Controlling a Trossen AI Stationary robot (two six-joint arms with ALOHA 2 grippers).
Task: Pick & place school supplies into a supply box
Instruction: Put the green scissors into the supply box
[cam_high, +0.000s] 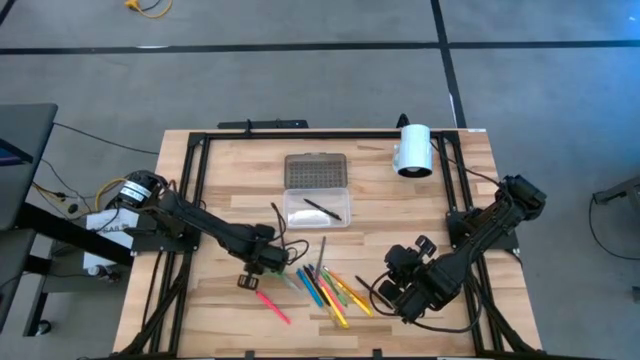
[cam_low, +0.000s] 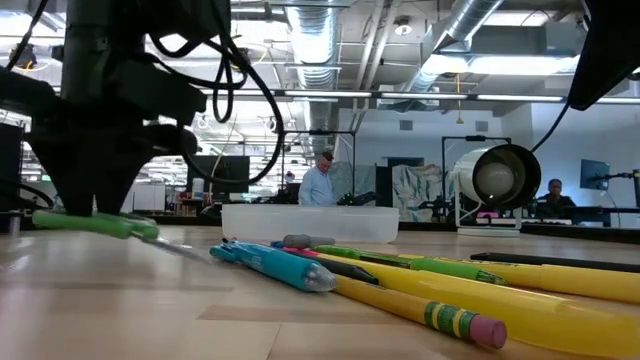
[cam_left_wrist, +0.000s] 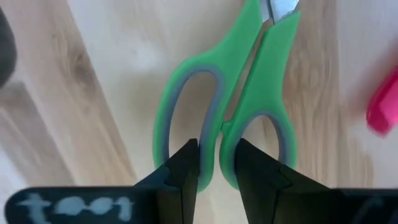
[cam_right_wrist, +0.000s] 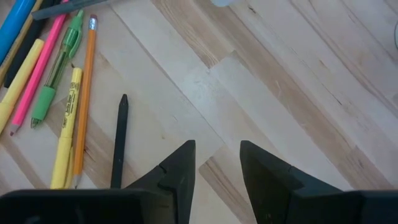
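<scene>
Green-handled scissors (cam_left_wrist: 249, 93) are below my left gripper (cam_left_wrist: 217, 152), which points straight down near the table's middle left (cam_high: 262, 262) and is shut on them. Several pens and pencils (cam_high: 330, 285) lie fanned out on the wood just right of it, and a pink one (cam_high: 272, 305) lies apart nearer the front. The clear supply box (cam_high: 316, 208) stands farther back with a black marker (cam_high: 322, 208) inside; its dotted lid (cam_high: 316, 169) lies open behind it. My right gripper (cam_right_wrist: 217, 165) hovers open over bare wood right of the pens (cam_high: 405, 290). My left gripper comes from above, pointing down, with one finger in each handle loop. It pinches the two inner bars of the loops (cam_left_wrist: 221, 127) between the fingers, near the handles' free end. In the low view the handle end (cam_low: 95, 223) is raised and the blade (cam_low: 180, 248) slopes down toward the table.
A white cylinder (cam_high: 413, 150) lies at the table's far right. A black pen (cam_right_wrist: 119, 140) lies at the right edge of the pen heap, near my right gripper. A black frame (cam_high: 195, 170) runs round the tabletop. People stand in the room beyond.
</scene>
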